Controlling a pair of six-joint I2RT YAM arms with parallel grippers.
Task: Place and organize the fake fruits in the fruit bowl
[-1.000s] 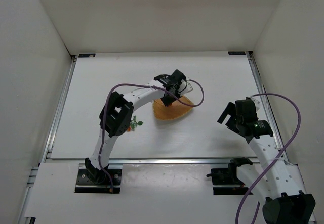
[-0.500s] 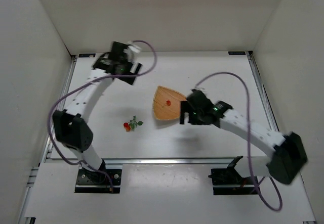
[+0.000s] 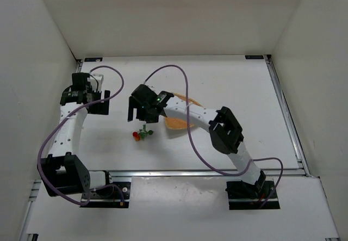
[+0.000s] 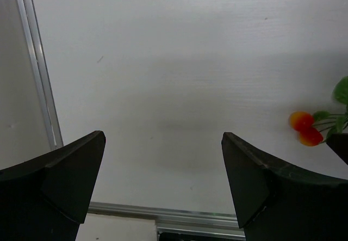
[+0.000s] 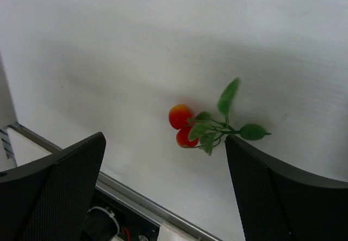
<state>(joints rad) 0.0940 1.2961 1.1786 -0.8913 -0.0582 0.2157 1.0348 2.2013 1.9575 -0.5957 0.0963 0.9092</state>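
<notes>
The fake fruits [image 3: 141, 134], two red-orange berries on leafy green stems, lie on the bench [image 3: 228, 83] just left of the tan-orange fruit bowl [image 3: 175, 123], outside it

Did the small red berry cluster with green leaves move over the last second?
No; the red berry cluster stays equally far from the near metal rail.

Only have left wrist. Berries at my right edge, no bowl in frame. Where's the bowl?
Observer: The bowl is mid-table, just right of the berries.
Operator: Touching them?
Observer: No. There is a gap of bare table between them.
Operator: Bowl in plain sight?
Observer: Only partly. The right arm reaches across it, with its jaws open and empty over the berries.
</notes>
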